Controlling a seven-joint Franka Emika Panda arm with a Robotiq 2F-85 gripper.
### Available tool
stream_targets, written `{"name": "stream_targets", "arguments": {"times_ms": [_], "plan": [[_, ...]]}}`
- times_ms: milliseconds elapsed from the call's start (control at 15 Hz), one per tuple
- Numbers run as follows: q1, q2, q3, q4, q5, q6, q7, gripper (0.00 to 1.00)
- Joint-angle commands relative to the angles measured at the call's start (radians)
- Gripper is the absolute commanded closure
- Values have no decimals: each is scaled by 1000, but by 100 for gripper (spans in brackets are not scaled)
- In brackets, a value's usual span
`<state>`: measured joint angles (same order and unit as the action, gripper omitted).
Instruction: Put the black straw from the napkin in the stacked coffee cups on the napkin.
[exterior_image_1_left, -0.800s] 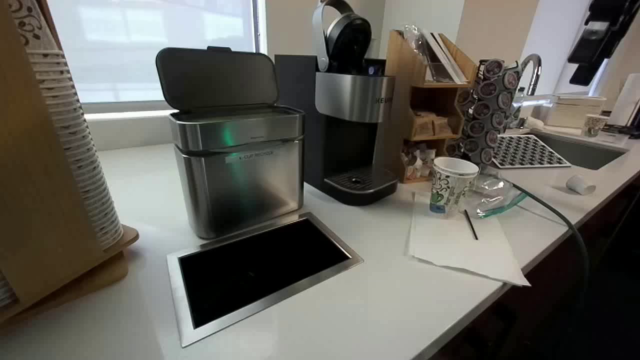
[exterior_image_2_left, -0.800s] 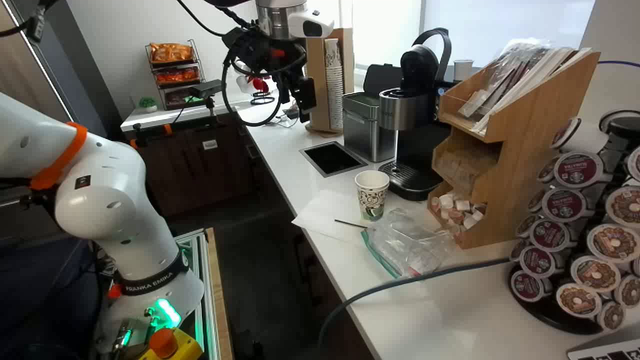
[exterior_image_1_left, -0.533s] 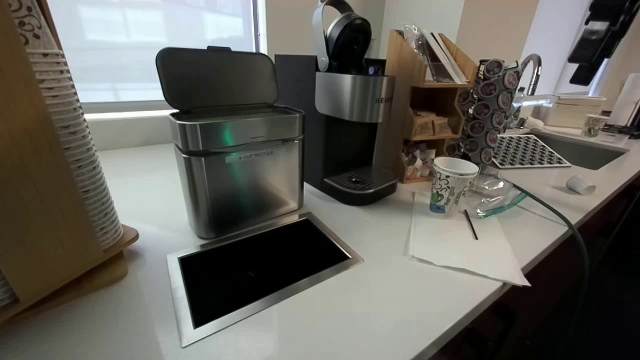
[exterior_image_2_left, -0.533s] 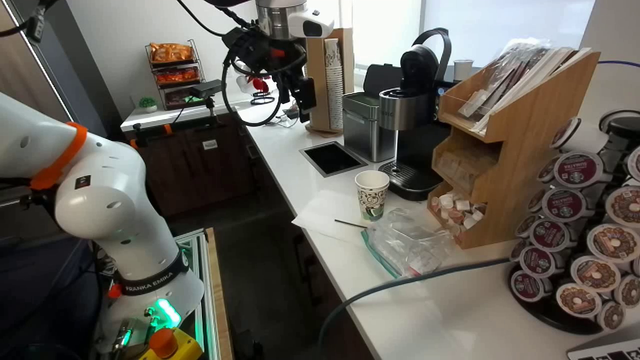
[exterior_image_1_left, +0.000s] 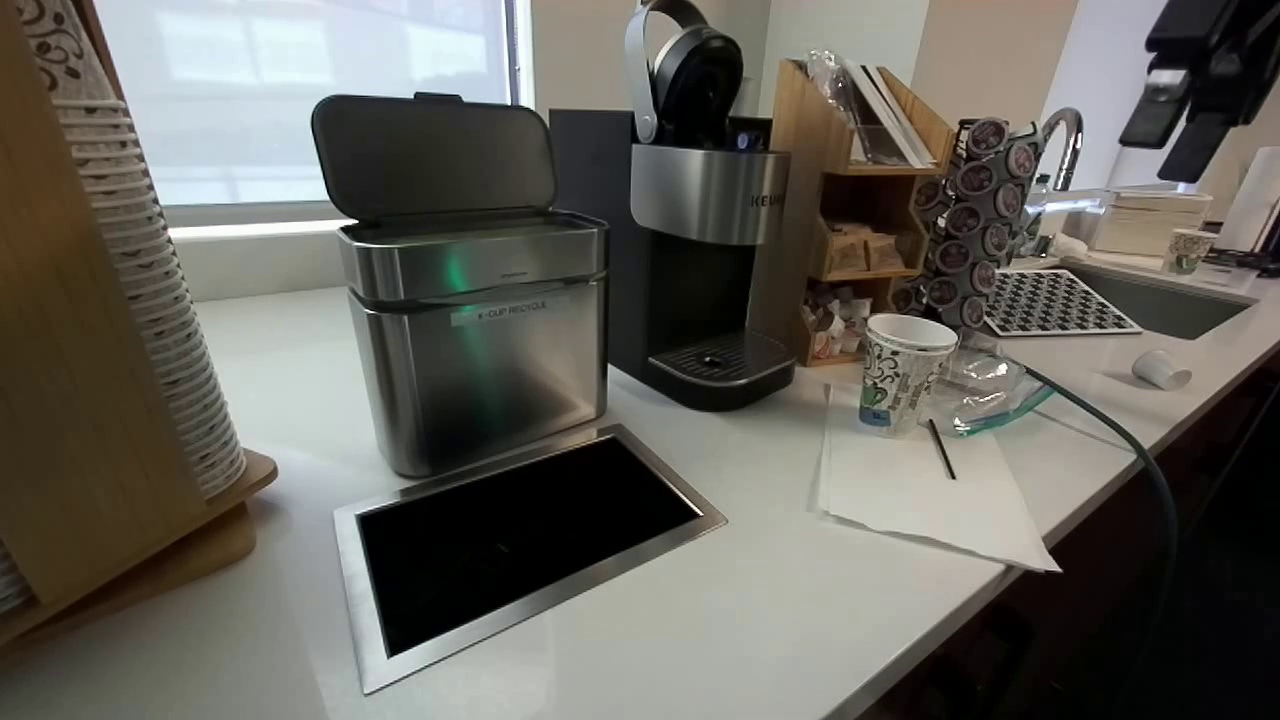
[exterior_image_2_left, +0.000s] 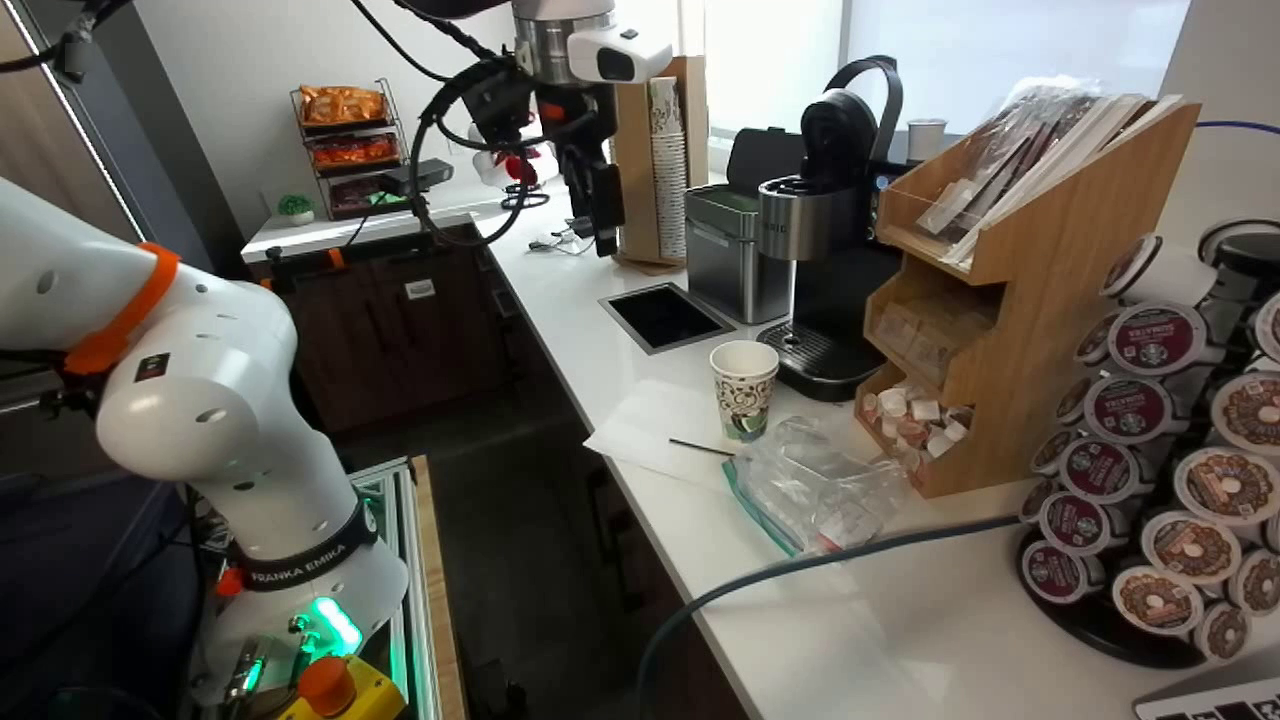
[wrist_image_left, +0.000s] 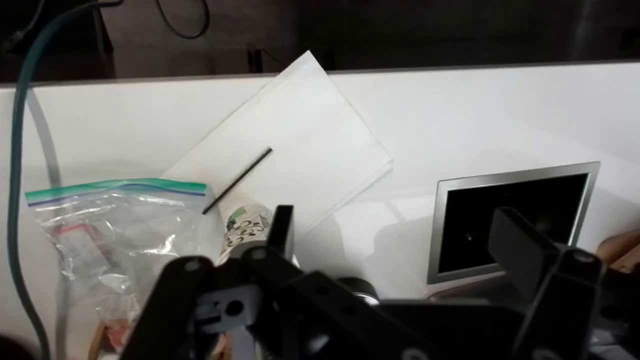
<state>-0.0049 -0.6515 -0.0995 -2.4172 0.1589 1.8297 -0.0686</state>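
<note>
In an exterior view, the thin, short, straight black straw (exterior_image_1_left: 942, 450) lies flat on the roughly square white paper napkin (exterior_image_1_left: 910, 505), just beside the nested white paper coffee cups (exterior_image_1_left: 908, 375), printed with a dark scroll pattern and patches of green and blue. The cups stand upright on the napkin, mouth up. A clear plastic bag (exterior_image_1_left: 985, 385) with a teal strip lies next to them on the glossy white bench (exterior_image_1_left: 640, 640). Left of them are a silver and black coffee machine (exterior_image_1_left: 705, 195) and a stainless steel bin (exterior_image_1_left: 490, 380), its lid raised. At upper right hangs the black two-fingered claw (exterior_image_1_left: 1168, 145), well above the bench.

In an exterior view, the claw hangs in the air on the white robot arm (exterior_image_2_left: 215, 390), well apart from the straw. The straw points toward the bag's teal strip; whether they touch is unclear. A light-wood organizer (exterior_image_2_left: 1080, 300) and round coffee pods (exterior_image_2_left: 1157, 340) stand beyond the bag.

In the wrist view, the claw's two black fingers (wrist_image_left: 517, 245) are spread wide apart. One covers part of the cups, the other part of a rectangular metal-framed opening (wrist_image_left: 439, 225) in the bench. The straw lies slantwise, one end by the bag's corner. A napkin corner juts past the bench's edge.
</note>
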Motion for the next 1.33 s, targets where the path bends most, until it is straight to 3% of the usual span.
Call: {"name": "stream_targets", "arguments": {"times_ms": [0, 533, 600, 933, 1267], "plan": [[-69, -1, 77, -69, -29, 96, 171, 0], [-145, 71, 164, -193, -34, 366, 491, 0], [-123, 48, 140, -179, -34, 327, 428, 0], [-131, 75, 147, -182, -34, 344, 469, 0], [-111, 230, 122, -161, -5, 322, 427, 0]]}}
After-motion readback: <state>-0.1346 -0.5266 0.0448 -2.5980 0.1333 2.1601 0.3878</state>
